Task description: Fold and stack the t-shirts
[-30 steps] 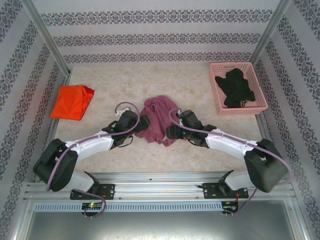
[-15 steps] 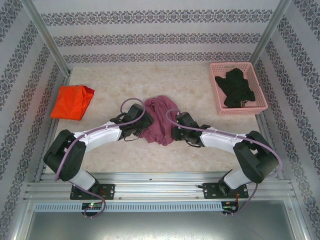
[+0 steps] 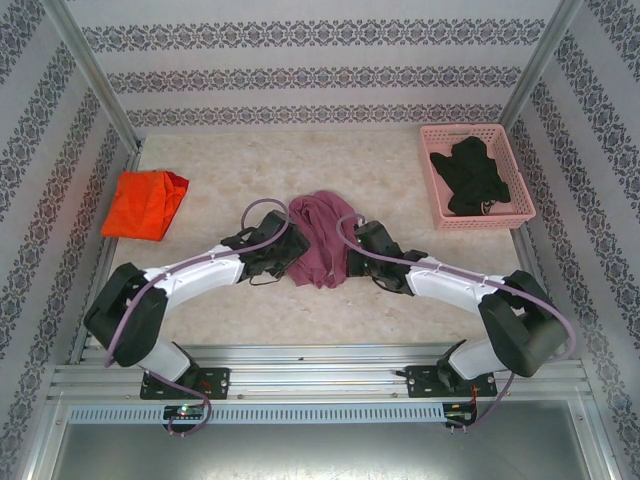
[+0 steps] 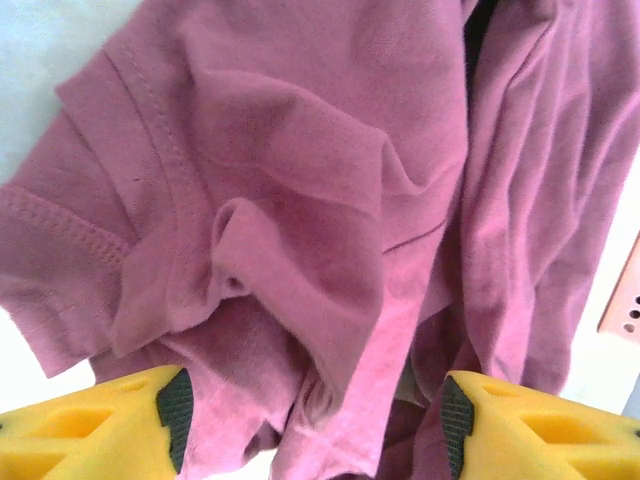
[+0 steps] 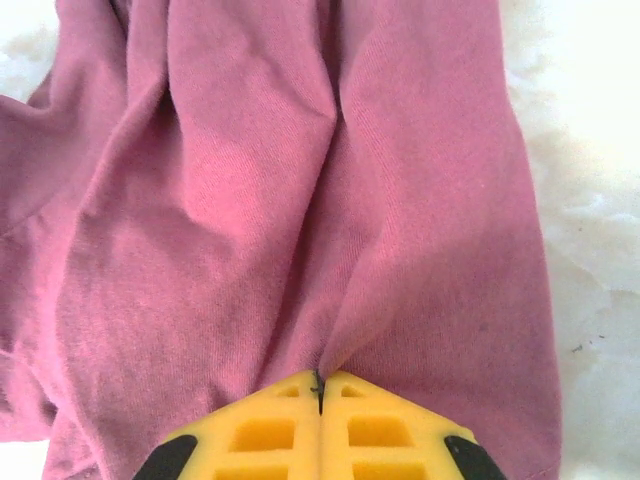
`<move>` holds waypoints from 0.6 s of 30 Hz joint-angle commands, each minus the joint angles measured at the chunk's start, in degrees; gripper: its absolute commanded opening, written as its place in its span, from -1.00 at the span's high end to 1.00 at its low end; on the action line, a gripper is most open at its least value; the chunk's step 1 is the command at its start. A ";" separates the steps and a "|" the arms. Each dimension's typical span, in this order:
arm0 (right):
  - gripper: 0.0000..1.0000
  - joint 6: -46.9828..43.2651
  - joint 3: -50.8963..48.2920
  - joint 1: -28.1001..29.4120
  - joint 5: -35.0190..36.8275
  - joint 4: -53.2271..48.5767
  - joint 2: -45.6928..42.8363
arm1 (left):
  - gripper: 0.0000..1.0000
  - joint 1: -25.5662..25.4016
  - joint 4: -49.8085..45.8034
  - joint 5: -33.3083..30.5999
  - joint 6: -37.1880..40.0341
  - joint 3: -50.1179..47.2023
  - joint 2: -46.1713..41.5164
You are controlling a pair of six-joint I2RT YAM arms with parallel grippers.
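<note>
Where the marble-patterned table (image 3: 380,170) has its middle, the maroon t-shirt (image 3: 318,238) lies crumpled in a loose, upright bunch, unfolded, with deep creases running along its length. In the left wrist view the maroon t-shirt (image 4: 350,230) shows a stitched sleeve hem at its left edge and a thick fold down its centre. In the right wrist view the maroon t-shirt (image 5: 300,200) spreads in long pleats that gather toward the near edge.

The left claw (image 3: 290,258) sits against the shirt's left side, low at the table. Its yellow fingers (image 4: 130,420) stand wide apart, released, and the left claw (image 4: 315,430) has the shirt's lower folds lying between them.

The right claw (image 3: 350,262) presses against the shirt's right side, facing the left one across the cloth. Seen from the right wrist, the right claw (image 5: 320,395) is clenched, its two yellow fingers (image 5: 265,430) meeting tip to tip, with a ridge of the maroon cloth drawn into the point where they join.

Well to the left of the maroon shirt, near the table's left edge, lies the orange t-shirt (image 3: 145,204), folded into a rough rectangle. Well to the right and farther back stands a pink basket (image 3: 478,130) holding a black garment (image 3: 470,175).
</note>
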 commanded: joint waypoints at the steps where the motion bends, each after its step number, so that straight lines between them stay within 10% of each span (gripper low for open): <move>1: 1.00 -1.54 -1.15 0.25 1.00 1.43 -1.57 | -0.28 -0.63 2.45 0.72 -1.69 2.60 3.44; 13: 1.00 -4.55 -4.58 1.84 2.40 2.50 -6.44 | 0.05 0.58 1.76 -1.04 0.45 5.31 5.56; 18: 0.34 -8.13 -4.44 3.99 3.06 3.75 -7.64 | 0.40 1.28 2.34 -0.92 0.50 5.56 6.34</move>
